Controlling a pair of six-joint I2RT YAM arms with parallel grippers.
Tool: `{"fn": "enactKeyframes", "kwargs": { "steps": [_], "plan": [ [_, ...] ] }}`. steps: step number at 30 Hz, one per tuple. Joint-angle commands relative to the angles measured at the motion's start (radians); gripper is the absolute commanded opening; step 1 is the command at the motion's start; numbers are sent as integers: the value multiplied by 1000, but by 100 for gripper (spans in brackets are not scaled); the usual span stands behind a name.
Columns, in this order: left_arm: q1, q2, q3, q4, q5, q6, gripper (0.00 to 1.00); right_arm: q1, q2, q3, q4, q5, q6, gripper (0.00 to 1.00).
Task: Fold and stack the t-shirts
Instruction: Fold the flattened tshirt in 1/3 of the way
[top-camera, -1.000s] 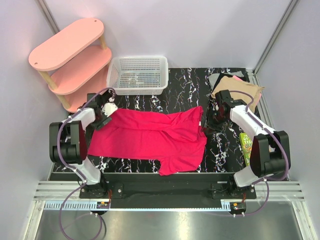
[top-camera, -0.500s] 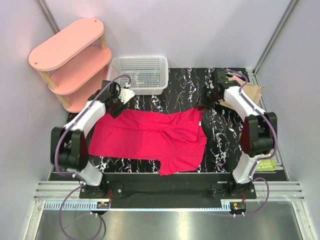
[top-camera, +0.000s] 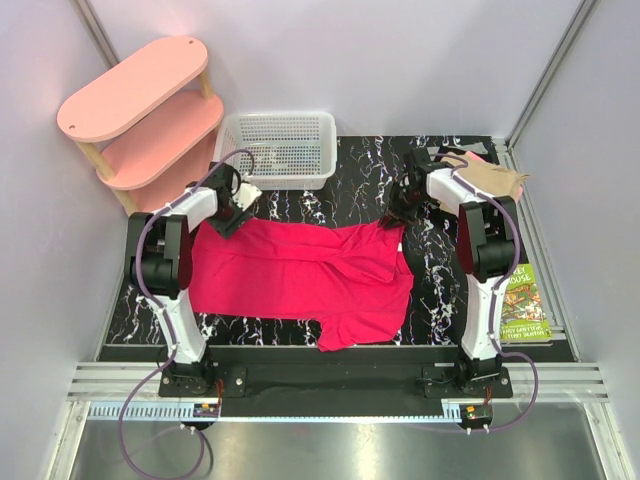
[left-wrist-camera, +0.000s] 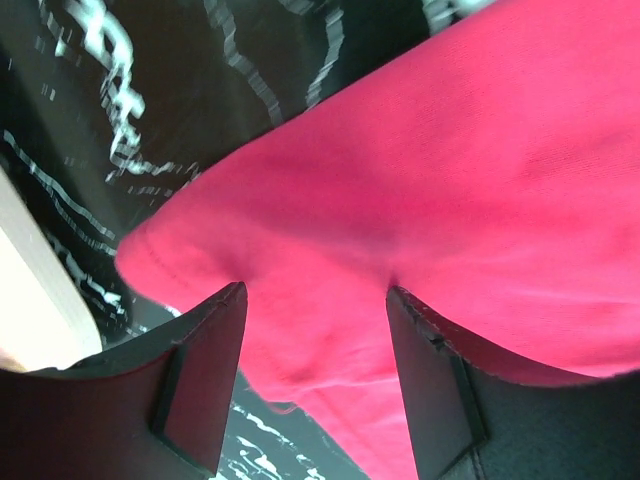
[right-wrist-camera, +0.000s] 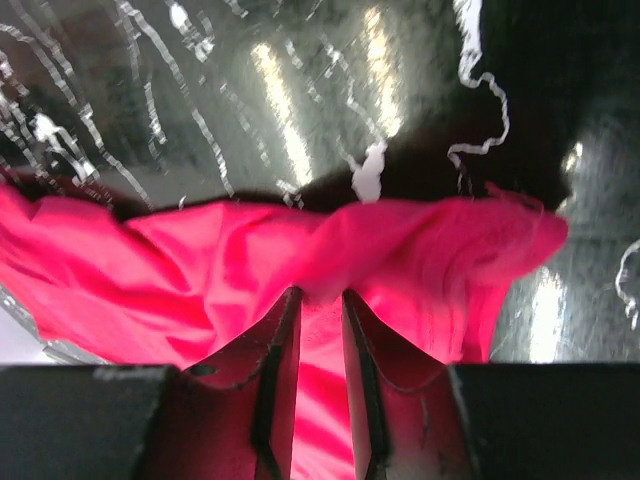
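The crimson-pink t-shirt (top-camera: 300, 270) lies spread on the black marble table (top-camera: 440, 290), one sleeve pointing to the near edge. My left gripper (top-camera: 230, 210) is at its far left corner; in the left wrist view it (left-wrist-camera: 315, 300) is open, the jaws straddling the cloth (left-wrist-camera: 450, 170). My right gripper (top-camera: 398, 212) is at the far right corner; in the right wrist view it (right-wrist-camera: 320, 297) is part open over a bunched fold of the shirt (right-wrist-camera: 200, 270). A folded tan shirt (top-camera: 492, 178) lies at the far right corner, with a bit of pale pink cloth (top-camera: 478, 156) beside it.
A white mesh basket (top-camera: 277, 148) stands at the back of the table, just behind my left gripper. A pink three-tier shelf (top-camera: 140, 120) stands on the table at the far left. A green book (top-camera: 519, 303) lies at the right edge.
My right gripper has come from the tan shirt's side to the crimson shirt's far right corner and is still part open over it. My left gripper has settled over the far left corner.
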Motion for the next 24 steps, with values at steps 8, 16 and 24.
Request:
{"fn": "enactKeyframes", "kwargs": {
  "steps": [8,16,24],
  "plan": [
    [68,-48,-122,92,-36,44,61,-68,97,66,-27,74,-43,29],
    [89,-81,-198,137,-23,52,61,-118,137,106,-53,117,-46,26],
    [91,-139,-182,106,-2,23,60,-118,115,258,-91,32,-65,27]
  ]
}}
